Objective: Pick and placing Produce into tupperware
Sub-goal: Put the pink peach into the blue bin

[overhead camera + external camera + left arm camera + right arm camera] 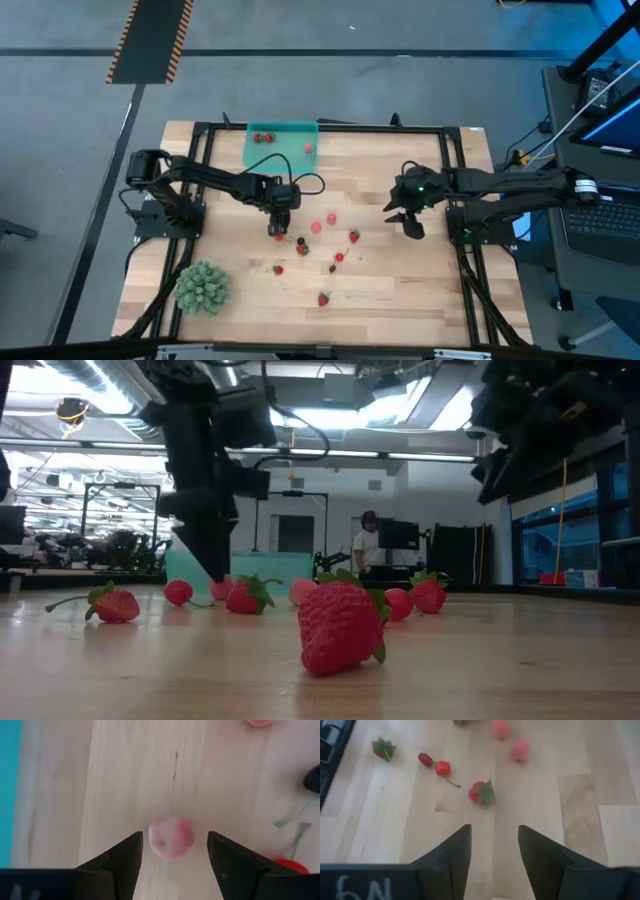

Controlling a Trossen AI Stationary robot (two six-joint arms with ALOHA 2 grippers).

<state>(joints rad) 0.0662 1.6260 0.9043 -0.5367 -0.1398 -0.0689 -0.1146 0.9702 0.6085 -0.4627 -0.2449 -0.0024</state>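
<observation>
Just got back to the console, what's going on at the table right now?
The left gripper is down at the wood table, jaws open on either side of a pale pink fruit but not gripping it. The teal tupperware at the far edge already holds a few fruits; the others lie scattered mid-table. The right gripper hovers open above the table, holding nothing. A spiky green ball sits at the near left corner.

Wooden table (400,290): scattered fruits (338,257), teal tupperware (285,143), seemingly spiky green ball (203,287).
</observation>
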